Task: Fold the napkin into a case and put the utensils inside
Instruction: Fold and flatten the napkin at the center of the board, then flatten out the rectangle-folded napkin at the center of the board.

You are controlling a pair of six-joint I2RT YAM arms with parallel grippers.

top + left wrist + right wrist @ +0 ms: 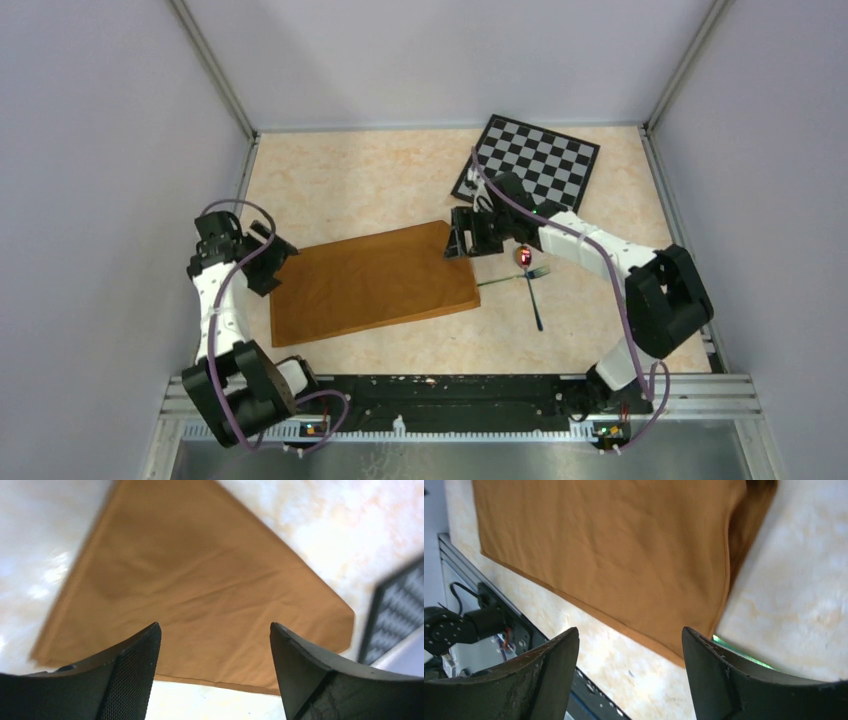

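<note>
Plainly, the napkin lay flat on the table as a wide rust-brown rectangle, slanted so that its right end sat farther from the arm bases than its left. The left gripper stood at the napkin's left end, and in the left wrist view its fingers were spread well apart with nothing between them; the cloth stretched away beyond the tips, smooth apart from a few shallow creases. The right gripper stood at the napkin's far right corner. In the right wrist view its fingers were likewise wide apart and held nothing, with the cloth spread out beyond them and a darker under-layer showing along one edge. The utensils lay on the bare table just right of the napkin, the fork's handle reaching its edge: the spoon, its bowl glinting red, close beside the right arm, and the fork next to it, the two slim handles crossing each other. The spoon did not touch the arm. The checkered board lay at the far right of the table, behind the right gripper.
</note>
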